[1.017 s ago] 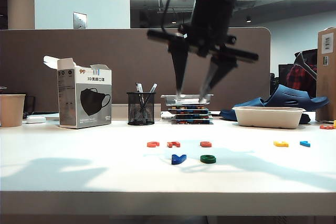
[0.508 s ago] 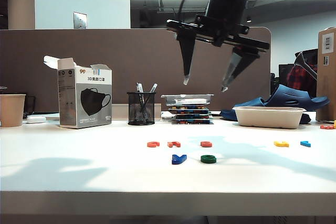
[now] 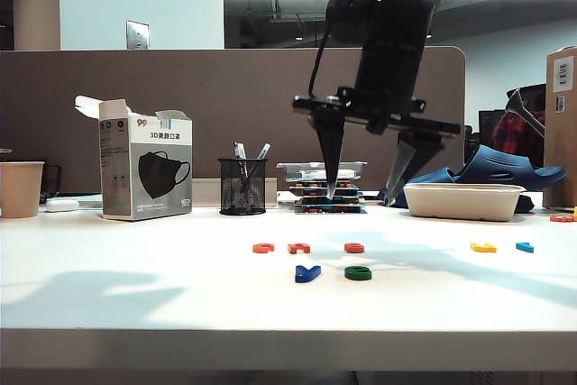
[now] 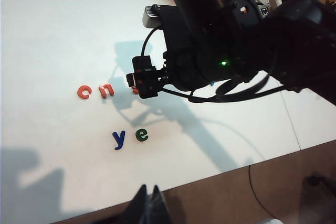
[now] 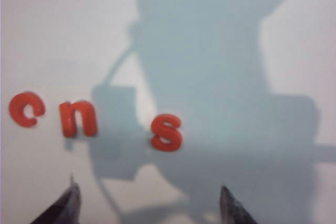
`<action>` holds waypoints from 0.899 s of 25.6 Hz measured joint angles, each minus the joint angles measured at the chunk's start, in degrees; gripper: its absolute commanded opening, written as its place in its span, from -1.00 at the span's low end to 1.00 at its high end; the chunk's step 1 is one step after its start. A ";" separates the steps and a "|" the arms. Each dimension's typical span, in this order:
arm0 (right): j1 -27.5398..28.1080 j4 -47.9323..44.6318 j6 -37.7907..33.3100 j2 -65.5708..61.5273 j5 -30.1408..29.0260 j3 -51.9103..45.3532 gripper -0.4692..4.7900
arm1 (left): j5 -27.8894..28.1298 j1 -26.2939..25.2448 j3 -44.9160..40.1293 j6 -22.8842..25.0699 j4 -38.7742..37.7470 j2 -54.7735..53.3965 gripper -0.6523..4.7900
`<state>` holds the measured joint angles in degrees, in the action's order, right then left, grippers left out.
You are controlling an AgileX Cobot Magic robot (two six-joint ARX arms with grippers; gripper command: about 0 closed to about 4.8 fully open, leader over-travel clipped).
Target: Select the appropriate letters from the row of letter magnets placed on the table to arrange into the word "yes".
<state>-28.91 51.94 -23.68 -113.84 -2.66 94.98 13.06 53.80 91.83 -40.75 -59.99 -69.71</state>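
Nearest the table's (image 3: 135,304) front edge lie the blue Y (image 3: 306,273) and green E (image 3: 357,272), side by side. Behind them sits the orange-red S (image 3: 354,247). Above it hangs the right gripper (image 3: 362,194), jaws spread, empty. The left gripper (image 4: 148,206), off the table's front edge, has its fingertips together, empty.

right pincer (image 5: 147,205) spread wide above table (image 5: 52,35); orange-red c (image 5: 25,109), n (image 5: 77,118), s (image 5: 167,132) below.

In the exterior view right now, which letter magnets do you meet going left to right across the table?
Orange-red c → orange-red n → dark blue y → orange-red s and green e, about level with each other → yellow letter → light blue letter.
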 measured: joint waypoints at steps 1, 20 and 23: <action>0.00 -0.31 0.02 -0.74 0.00 0.00 0.46 | 0.00 0.00 0.00 0.00 0.00 0.02 -0.78; -0.02 -4.07 0.04 -5.99 0.00 -0.02 0.46 | 0.00 0.00 -0.02 0.00 0.00 0.02 -0.78; -0.02 -4.04 0.07 -6.67 0.00 -0.04 0.45 | 0.00 0.00 -0.02 0.00 0.00 0.00 -0.78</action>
<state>-28.93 47.90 -23.62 -120.51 -2.66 94.94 13.06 53.80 91.81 -40.75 -59.99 -69.71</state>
